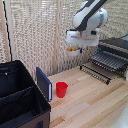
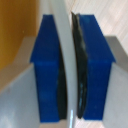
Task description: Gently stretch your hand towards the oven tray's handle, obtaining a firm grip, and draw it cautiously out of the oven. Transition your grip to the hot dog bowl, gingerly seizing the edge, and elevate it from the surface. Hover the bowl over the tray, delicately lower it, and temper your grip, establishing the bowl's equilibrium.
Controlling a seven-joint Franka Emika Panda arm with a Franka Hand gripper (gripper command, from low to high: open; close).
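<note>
A: In the exterior view, the arm holds the tool [image 1: 75, 48] in the air, above the counter [image 1: 90, 100] and just to the view's left of the oven [image 1: 116, 50]. The bowl [image 1: 73, 49] hangs from it, a yellowish patch under the white wrist. The tray [image 1: 102, 67] is already pulled out, its handle [image 1: 95, 74] along the front edge.

B: So which step is that?

A: Likely the carry: bowl lifted, not yet over the tray. The next move calls for travel toward the view's right until the bowl sits above the bars, then a slow descent and a gentle release so it settles level across them.

B: And the wrist view?

A: The blue pads [image 2: 47, 70] are closed tight on the thin white rim of the bowl [image 2: 67, 60], with yellow food on one side. The picture is blurred, so how deep the rim sits between them is hard to tell.

B: Any writing?

A: None legible in either view. The red cup [image 1: 61, 89], the blue board [image 1: 44, 84] and the black bin [image 1: 20, 97] show no readable label.
</note>
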